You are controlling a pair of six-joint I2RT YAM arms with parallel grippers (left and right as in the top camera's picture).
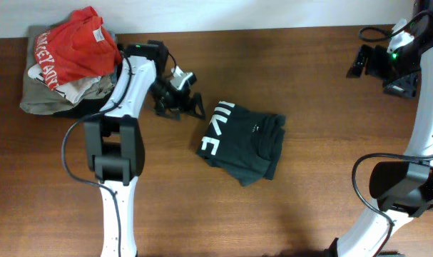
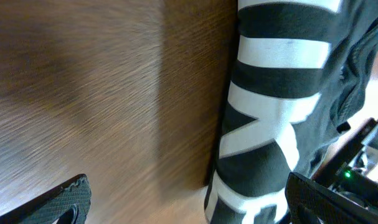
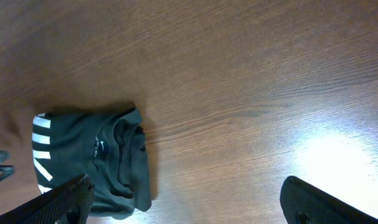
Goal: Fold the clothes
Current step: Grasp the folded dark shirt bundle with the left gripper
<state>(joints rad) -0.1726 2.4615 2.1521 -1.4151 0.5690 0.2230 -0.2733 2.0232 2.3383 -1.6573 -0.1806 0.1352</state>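
Middle of the table [image 1: 309, 185]: a black shirt [image 1: 248, 143] lies as a compact, roughly square bundle, so I can pick out no clear long axis. From where I stand it looks already folded.
Lettered edge: the white lettering [image 1: 216, 130] runs along the side of the shirt that faces the left arm.
Left hand [image 1: 182, 106]: it hangs just beside that lettered edge, apart from the cloth. In its own wrist view the fingers [image 2: 70, 200] sit wide apart with nothing between them but bare wood and the shirt's border.
Right hand [image 1: 359, 63]: it is off at the far right corner, well apart from every garment. Its fingers [image 3: 67, 199] are spread wide and empty, and the shirt shows only at the low left of its view.
Pile of clothes [image 1: 45, 96]: it is heaped at the far left corner with a red garment [image 1: 73, 43] on top, crumpled and unfolded.
Bearing: the shirt lies to one side of the left hand and the pile to the opposite side, behind the left arm's forearm.
Nearer arm: the left is nearer both the shirt and the pile.
Likely next step: I judge the left hand will go on to the shirt and grip it by the lettered edge.
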